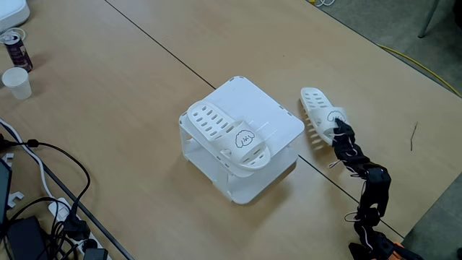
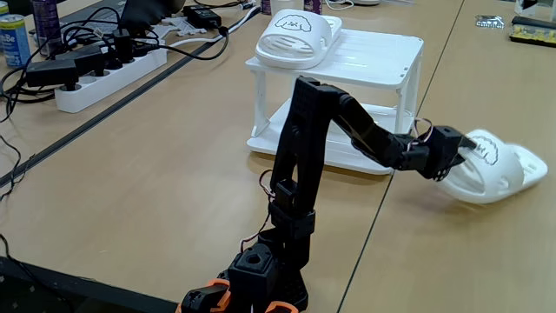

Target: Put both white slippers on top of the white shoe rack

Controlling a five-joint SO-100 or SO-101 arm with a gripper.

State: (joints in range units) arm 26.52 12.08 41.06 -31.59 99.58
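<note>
One white slipper [image 1: 232, 136] lies on the flat top of the white shoe rack [image 1: 278, 115], along its left part in a fixed view, with its strap and drawn face overhanging the near edge. The second slipper [image 2: 493, 167] is held up over the tan desk [image 1: 108, 130] just beside the rack, tilted up off the surface in a fixed view. The black arm [image 2: 300, 165] reaches out to it and the claw [image 2: 462, 152] is clamped on its strap, by the drawn face.
</note>
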